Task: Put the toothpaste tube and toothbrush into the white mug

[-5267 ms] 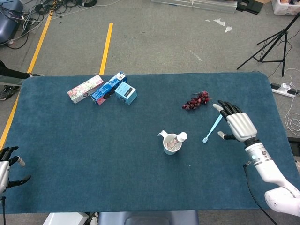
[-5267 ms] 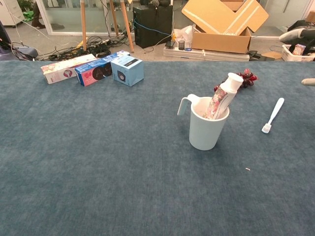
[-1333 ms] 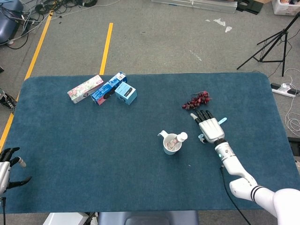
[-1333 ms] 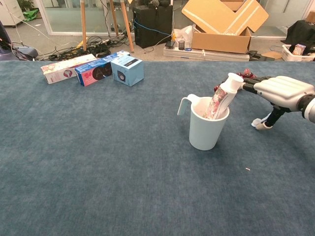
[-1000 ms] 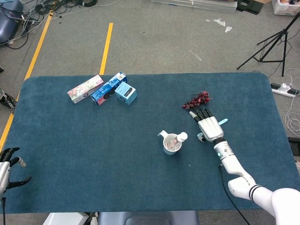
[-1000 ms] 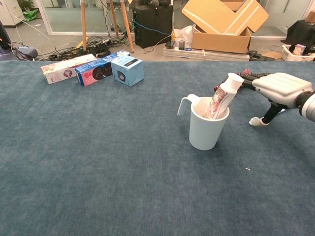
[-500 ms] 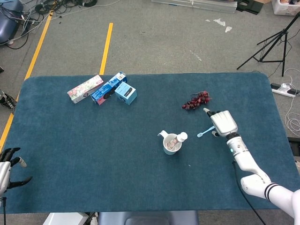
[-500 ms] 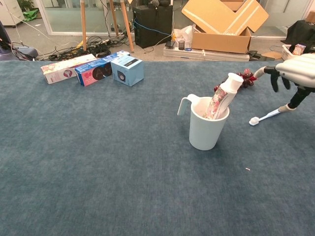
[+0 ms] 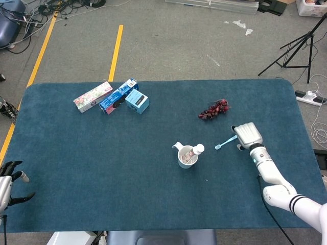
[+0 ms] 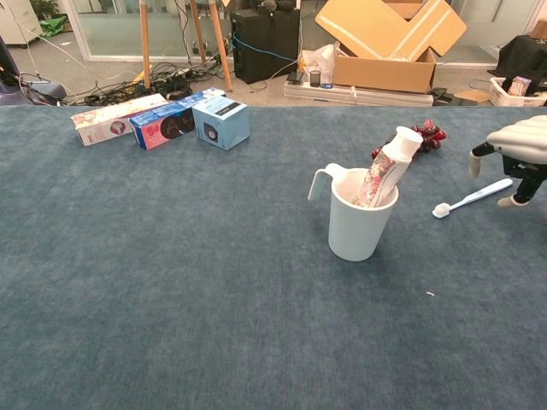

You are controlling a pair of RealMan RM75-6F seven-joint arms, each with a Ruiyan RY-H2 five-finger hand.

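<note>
The white mug [image 9: 186, 158] [image 10: 353, 227] stands near mid-table, handle to the left. The floral toothpaste tube [image 10: 382, 173] leans inside it, white cap [image 9: 198, 149] up and to the right. Right of the mug lies the light blue toothbrush [image 9: 225, 142] [image 10: 471, 199], its head toward the mug. My right hand [image 9: 247, 135] [image 10: 521, 145] is down at the table, palm down over the handle's far end with fingers curled. Whether it grips the handle is unclear. My left hand [image 9: 7, 184] is held up at the table's near left edge, fingers apart, holding nothing.
Three small boxes, pink floral [image 9: 92, 96], dark blue [image 9: 118, 95] and light blue [image 9: 137, 101], sit at the back left. A bunch of dark red grapes [image 9: 214, 109] [image 10: 425, 135] lies just behind the toothbrush and right hand. A tripod stands off the table's right.
My right hand came in over the toothbrush, turned it crosswise with its head toward the mug, then slid right along the handle. In the last half second the brush stayed put.
</note>
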